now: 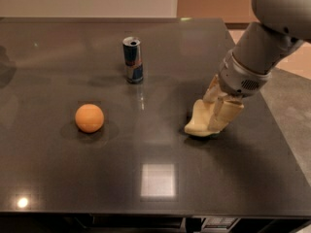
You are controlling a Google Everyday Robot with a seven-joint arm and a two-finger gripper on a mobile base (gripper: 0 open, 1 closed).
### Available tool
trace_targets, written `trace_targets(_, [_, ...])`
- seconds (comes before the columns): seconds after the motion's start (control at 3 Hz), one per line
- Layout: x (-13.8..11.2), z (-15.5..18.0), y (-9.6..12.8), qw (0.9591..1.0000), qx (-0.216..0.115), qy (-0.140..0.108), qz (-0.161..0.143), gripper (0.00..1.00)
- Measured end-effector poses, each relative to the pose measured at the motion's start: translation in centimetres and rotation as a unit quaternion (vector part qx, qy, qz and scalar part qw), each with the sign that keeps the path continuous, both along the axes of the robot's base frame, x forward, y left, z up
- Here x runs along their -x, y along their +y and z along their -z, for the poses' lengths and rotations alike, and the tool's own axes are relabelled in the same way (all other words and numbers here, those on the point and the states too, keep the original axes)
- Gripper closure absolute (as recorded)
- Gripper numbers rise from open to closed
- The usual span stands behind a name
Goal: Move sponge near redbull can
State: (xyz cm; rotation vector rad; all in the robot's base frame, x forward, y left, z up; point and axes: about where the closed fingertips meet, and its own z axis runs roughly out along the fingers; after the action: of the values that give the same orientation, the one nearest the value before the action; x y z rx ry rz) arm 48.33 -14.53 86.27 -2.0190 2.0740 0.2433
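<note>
- We work on a dark, glossy worktop (58,178).
- Our hand (218,111), at its right side, is closed on the tilted sponge (198,123).
- The redbull can (132,59) stands well apart, back-left, so we judge the sponge grasped and the carry still to do.

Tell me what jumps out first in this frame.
The big grey arm comes in from the right, its gripper closed on the pale sponge, which sits tilted on the dark table. An orange ball lies at left, and a drink can stands upright toward the back.
</note>
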Motion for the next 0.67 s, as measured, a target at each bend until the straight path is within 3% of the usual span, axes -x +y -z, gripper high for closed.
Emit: trace_targets(0.67, [-7.0, -2.1, 1.8, 0.9994, -0.013, -0.030, 0.015, 1.00])
